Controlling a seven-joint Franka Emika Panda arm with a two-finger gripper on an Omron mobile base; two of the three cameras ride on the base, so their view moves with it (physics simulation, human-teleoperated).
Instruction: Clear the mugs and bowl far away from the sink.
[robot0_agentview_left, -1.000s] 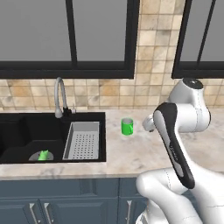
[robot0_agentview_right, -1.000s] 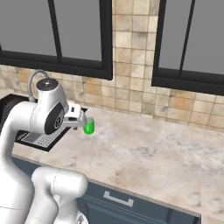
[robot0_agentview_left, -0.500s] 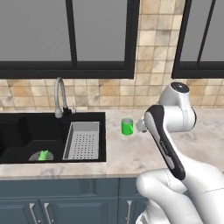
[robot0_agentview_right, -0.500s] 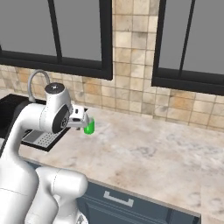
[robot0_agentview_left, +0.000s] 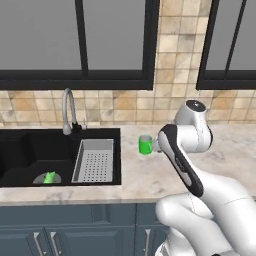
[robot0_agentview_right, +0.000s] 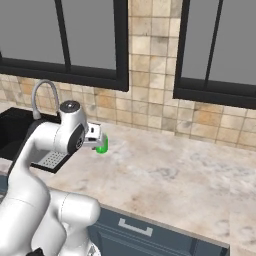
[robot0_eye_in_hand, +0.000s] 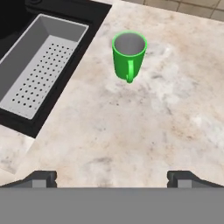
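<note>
Hovering wide open, the pincer (robot0_eye_in_hand: 112, 177) faces the green mug (robot0_eye_in_hand: 128, 54) beside the drainer tray (robot0_eye_in_hand: 37, 65).

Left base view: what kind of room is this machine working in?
A kitchen, computer-rendered by the look of it: a black sink with a curved faucet, a marble-look counter holding a green mug, and a tiled wall.
</note>
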